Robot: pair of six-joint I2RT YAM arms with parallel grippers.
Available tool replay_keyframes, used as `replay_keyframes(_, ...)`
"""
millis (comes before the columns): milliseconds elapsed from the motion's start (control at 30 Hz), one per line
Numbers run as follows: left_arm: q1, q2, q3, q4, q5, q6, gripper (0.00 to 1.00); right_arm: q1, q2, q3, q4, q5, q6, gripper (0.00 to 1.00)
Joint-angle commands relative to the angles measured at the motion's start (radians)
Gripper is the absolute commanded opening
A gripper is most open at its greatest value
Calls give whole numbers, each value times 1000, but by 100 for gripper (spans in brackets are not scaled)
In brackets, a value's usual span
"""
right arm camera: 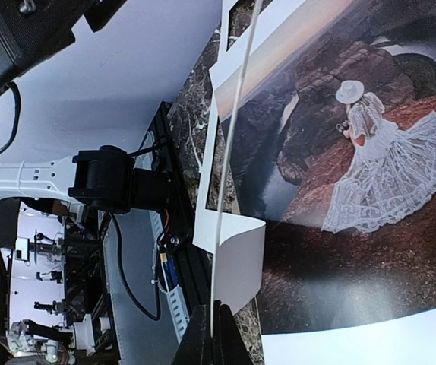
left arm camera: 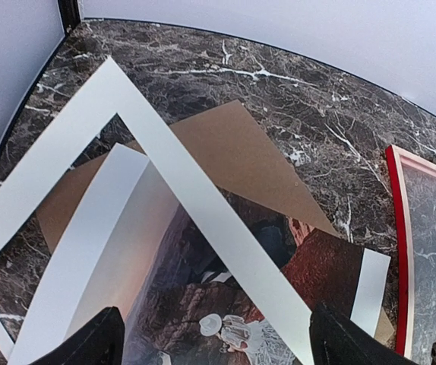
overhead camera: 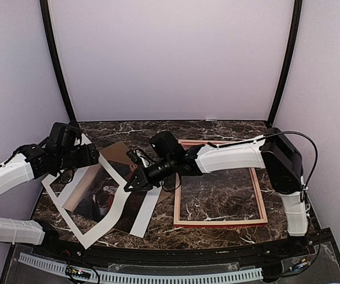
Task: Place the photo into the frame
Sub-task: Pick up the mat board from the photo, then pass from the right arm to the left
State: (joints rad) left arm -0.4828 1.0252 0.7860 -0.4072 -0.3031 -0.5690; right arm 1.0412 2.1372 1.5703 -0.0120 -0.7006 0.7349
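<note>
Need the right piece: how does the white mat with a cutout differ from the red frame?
The white cutout mat lies askew on the left over the dark photo, one strip buckled; the red-fronted wooden frame lies flat on the right, showing marble tabletop inside. Both are open rectangles.

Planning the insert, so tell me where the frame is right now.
In the top view the frame lies flat on the marble table's right half, beneath the right arm, just right of the photo and white mat.
</note>
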Motion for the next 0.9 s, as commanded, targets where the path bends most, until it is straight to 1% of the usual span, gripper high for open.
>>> replay_keyframes(0,3,-6,79,-120,-72,62,87,19,13,82,-55,-51,-55,0)
replay_keyframes(200,40,-12,134,-146,-61,88,88,19,-31,133,-126,-56,-111,0)
replay_keyframes(400,75,-30,174,-160,-52,112,89,12,-106,129,-172,-36,-150,0)
replay_keyframes(500,79,-29,189,-162,-41,124,89,-10,-142,94,-165,-30,-145,0)
replay_keyframes(733,81,-19,188,-150,-20,131,89,-73,-253,-47,-147,7,-136,0)
replay_keyframes(867,81,-6,181,-141,-4,133,89,-96,-278,-86,-148,14,-136,0)
